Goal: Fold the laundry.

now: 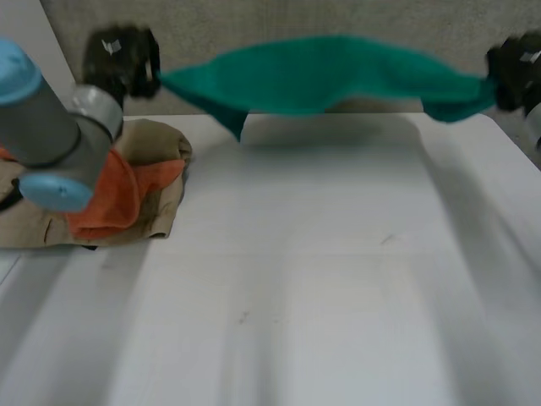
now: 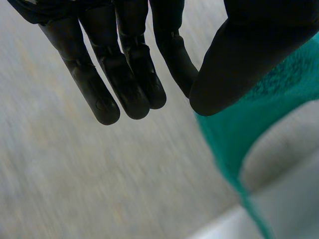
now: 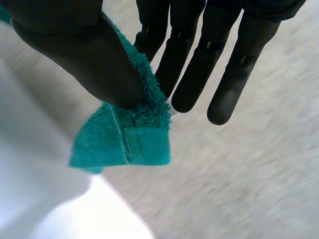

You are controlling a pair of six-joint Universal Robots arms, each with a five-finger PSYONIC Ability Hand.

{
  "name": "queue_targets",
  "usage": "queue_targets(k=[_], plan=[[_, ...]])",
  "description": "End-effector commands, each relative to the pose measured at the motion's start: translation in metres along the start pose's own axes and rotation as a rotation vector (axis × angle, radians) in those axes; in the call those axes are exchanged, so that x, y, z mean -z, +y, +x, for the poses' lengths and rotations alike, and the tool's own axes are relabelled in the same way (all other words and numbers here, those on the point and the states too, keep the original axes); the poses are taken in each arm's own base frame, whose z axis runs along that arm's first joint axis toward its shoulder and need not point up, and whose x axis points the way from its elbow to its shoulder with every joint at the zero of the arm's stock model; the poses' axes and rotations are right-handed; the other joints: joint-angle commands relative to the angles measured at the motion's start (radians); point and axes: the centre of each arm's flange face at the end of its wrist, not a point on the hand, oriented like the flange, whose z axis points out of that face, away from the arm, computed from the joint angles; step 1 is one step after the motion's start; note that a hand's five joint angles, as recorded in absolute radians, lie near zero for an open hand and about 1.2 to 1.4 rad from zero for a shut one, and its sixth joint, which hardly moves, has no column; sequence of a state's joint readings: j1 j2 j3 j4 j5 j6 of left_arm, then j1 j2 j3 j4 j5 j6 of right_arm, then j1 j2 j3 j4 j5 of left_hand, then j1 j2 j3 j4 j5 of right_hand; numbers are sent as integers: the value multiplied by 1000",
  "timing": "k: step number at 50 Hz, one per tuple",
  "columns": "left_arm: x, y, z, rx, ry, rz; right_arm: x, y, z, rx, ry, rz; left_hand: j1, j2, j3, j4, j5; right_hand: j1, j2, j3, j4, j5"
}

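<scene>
towel [image 1: 321, 76] between left hand [image 1: 122, 59], right hand [image 1: 516, 69]

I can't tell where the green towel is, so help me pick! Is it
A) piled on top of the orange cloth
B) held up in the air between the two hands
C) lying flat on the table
B: the green towel hangs stretched above the table, with the left hand pinching one end and the right hand pinching the other.
</scene>
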State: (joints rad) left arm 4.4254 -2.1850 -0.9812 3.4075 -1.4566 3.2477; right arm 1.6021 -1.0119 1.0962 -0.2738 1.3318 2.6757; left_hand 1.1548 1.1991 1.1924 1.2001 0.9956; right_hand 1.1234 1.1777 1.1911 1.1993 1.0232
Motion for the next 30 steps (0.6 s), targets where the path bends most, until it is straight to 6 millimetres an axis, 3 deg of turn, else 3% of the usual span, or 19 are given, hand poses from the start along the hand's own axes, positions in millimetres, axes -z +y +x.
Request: queue_targets(k=[1,3,7,12,13,16,17,20,24,30], plan=[[38,72,16,13,60,-247,15,59,-42,51,-143,-232,242,197,204,196,226,273,219,205,197,198],[55,83,21,15,83,-327,25,69,-48,69,-186,-307,242,197,204,196,226,273,219,205,197,198],[89,82,25,17,121,-462,50,81,-48,71,-266,-464,242,197,204,196,226,273,219,205,197,198],[145,63,24,-23,166,-686,95,80,-32,84,-367,-658,242,197,204,196,226,273,219,205,197,198],[165,56,22,-55,183,-762,111,77,-24,116,-398,-714,242,197,204,196,226,273,219,205,197,198],[194,45,19,-123,227,-869,137,76,-14,198,-469,-793,242,197,204,196,226,273,219,205,197,198],[213,40,18,-173,267,-951,153,78,-8,262,-525,-829,242,197,204,196,226,273,219,205,197,198],[235,34,13,-224,325,-1058,171,80,0,357,-606,-860,242,197,204,196,226,273,219,205,197,198],[228,29,8,-276,338,-1011,174,83,-7,416,-661,-820,242,197,204,196,226,273,219,205,197,198],[176,50,11,-260,248,-879,139,90,-16,328,-528,-752,242,197,204,196,226,273,219,205,197,198]])
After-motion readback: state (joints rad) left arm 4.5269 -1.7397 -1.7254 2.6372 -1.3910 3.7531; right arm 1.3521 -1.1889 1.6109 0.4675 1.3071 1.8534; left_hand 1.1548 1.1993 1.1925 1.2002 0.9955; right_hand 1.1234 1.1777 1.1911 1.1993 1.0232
